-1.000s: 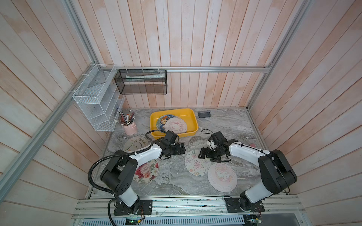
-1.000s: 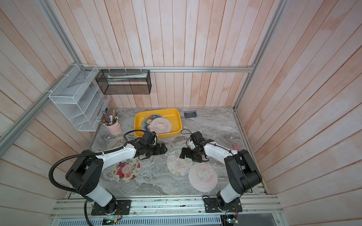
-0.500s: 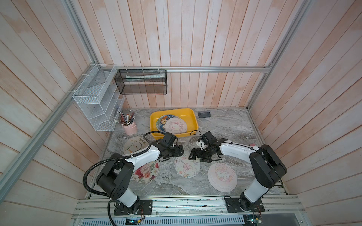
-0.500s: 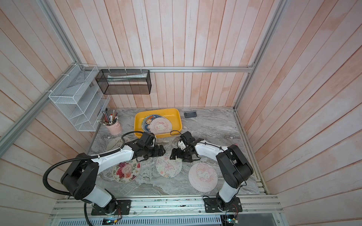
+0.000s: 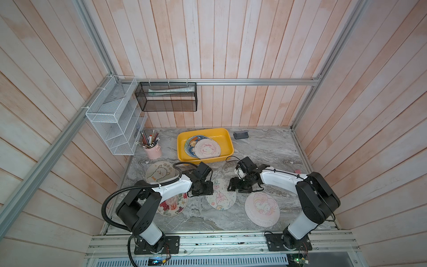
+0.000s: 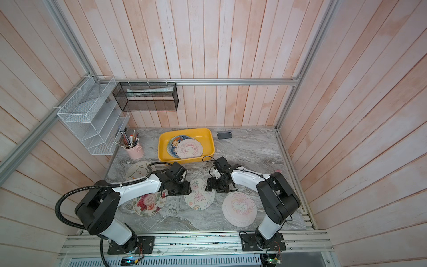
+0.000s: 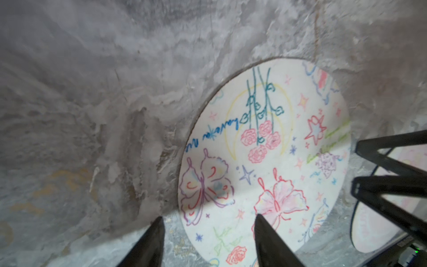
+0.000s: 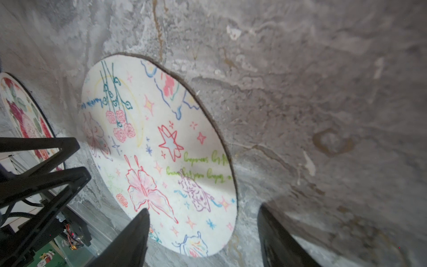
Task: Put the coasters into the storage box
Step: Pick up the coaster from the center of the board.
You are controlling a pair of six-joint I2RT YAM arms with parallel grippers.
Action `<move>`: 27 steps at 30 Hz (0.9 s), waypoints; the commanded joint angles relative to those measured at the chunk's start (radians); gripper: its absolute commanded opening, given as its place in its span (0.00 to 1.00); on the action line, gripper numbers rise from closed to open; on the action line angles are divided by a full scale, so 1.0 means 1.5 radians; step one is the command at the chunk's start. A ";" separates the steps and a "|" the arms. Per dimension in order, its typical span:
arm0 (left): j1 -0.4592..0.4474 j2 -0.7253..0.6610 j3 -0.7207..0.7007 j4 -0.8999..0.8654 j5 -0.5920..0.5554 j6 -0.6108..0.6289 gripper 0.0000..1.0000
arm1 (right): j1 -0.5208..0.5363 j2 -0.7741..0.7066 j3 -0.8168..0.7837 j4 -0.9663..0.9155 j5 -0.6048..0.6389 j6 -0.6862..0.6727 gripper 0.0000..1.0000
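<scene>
Wire rack: I see the white wire rack point(image 5: 111, 129) hanging on the wall at the far left, above the bench point(image 5: 265, 152).
Pencil cup: a pink cup of pencils point(image 5: 152, 151) stands on the bench just below the rack.
Alpaca coaster: the cream alpaca coaster point(image 5: 158, 174) lies flat near the cup, outside the box.
Floral coaster: the floral coaster point(image 5: 173, 205) lies flat, partly under my left arm.
Left jaws: they are parted and hold nothing. In the left wrist view one fingertip point(image 7: 154, 240) is over bare bench and the other over the butterfly coaster, with its edge between them. I cannot tell whether they touch.
Storage box: the yellow storage box point(image 5: 227, 143) sits at the back of the bench. A pink coaster point(image 5: 207, 149) lies in it on top of a dark blue one point(image 5: 191, 144).
Butterfly coaster: the butterfly coaster point(image 5: 221, 196) lies flat on the bench between my two arms.
Right jaws: they are parted and hold nothing. One fingertip point(image 8: 136, 231) is over the butterfly coaster and the other over bare bench.
Dark device: a small dark device point(image 5: 240, 135) lies just beside the box.
Pink coaster: a pale pink coaster point(image 5: 262, 209) lies flat by the right arm's base.
</scene>
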State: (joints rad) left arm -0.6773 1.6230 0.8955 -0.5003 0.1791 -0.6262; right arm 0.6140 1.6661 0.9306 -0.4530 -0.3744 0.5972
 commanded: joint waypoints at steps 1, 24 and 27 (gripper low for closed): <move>-0.006 0.031 0.010 -0.024 0.008 0.009 0.58 | 0.002 0.010 -0.011 -0.033 0.026 0.000 0.71; -0.012 0.053 0.027 -0.017 0.016 0.021 0.46 | 0.007 0.040 -0.007 -0.001 -0.011 0.012 0.41; -0.014 0.054 0.028 -0.017 0.017 0.022 0.45 | 0.007 0.040 -0.006 -0.001 -0.013 0.013 0.37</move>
State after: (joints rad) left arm -0.6868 1.6680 0.9295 -0.5095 0.1829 -0.6094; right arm 0.6147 1.6958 0.9298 -0.4416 -0.3874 0.6113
